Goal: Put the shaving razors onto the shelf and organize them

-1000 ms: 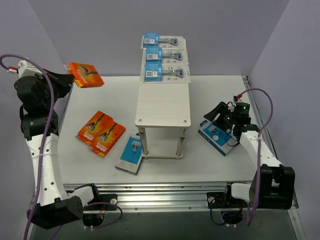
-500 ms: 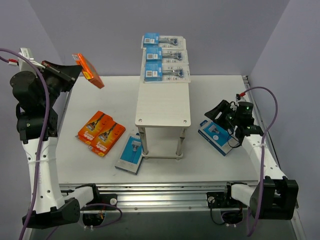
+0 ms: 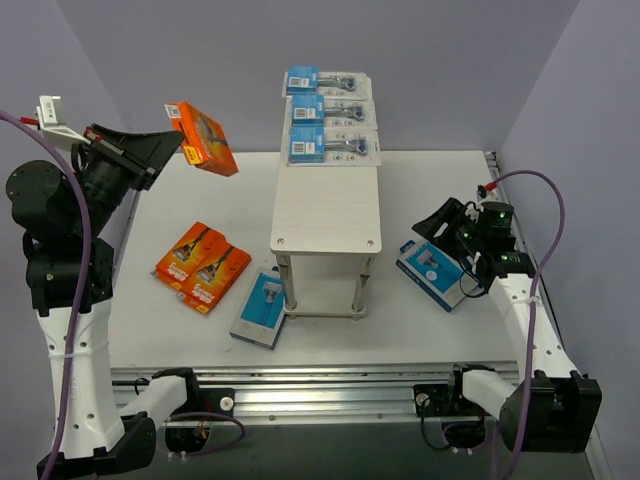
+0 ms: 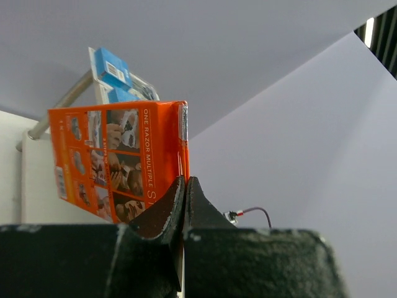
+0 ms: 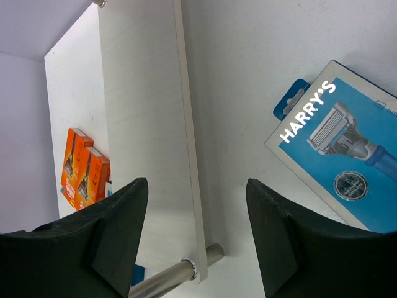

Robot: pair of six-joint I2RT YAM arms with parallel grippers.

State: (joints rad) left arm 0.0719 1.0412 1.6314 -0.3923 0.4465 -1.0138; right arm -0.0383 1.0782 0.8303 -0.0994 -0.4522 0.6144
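My left gripper is shut on one edge of an orange razor box, holding it high above the table's far left, left of the shelf. Three blue-card blister packs lie in a row on the far end of the shelf top. Two orange boxes lie side by side on the table to the left. A blue-and-white box rests by the shelf's near left leg. My right gripper stands open and empty above the table beside a blue Harry's box.
In the right wrist view the edge of the shelf's lower board and a metal leg run between my fingers' line of sight. Grey walls close in the table at the back and both sides. The arms' rail runs along the near edge.
The left arm has swung the held orange box up and to the right, toward the shelf, turning it as it went. The right gripper has risen slightly and stays open.
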